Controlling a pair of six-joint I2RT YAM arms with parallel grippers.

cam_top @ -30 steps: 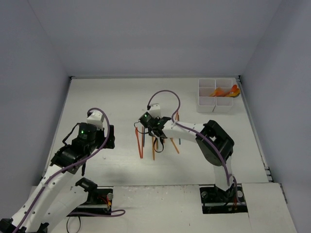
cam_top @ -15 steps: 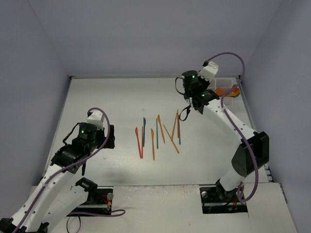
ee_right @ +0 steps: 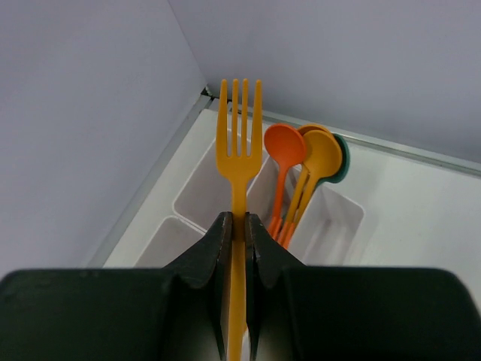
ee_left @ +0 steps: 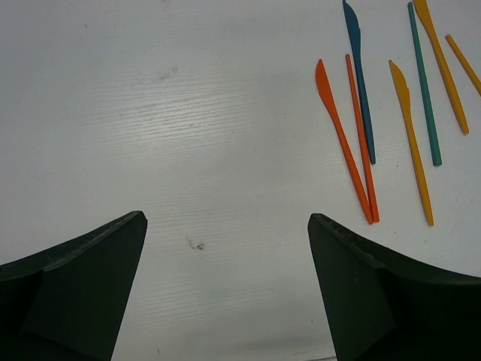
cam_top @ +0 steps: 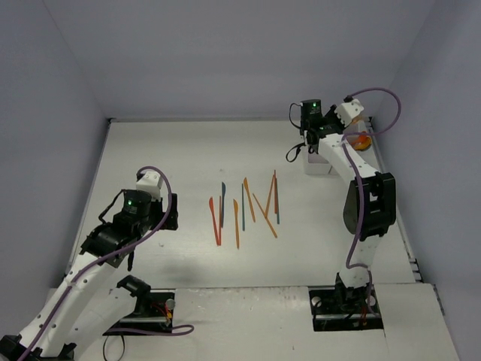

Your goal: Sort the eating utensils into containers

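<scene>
Right tool [ee_right: 237,226] pinches a fork [ee_right: 239,143] over the tray [ee_right: 192,197]; dropped askew, it could land among the spoons [ee_right: 304,154]. Left tool [ee_left: 225,226] spread.

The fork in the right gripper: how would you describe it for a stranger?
Find the white tray in the far right corner of the table. There the right gripper pinches a yellow-orange fork; only it has tines, its neighbours are spoons.
</scene>
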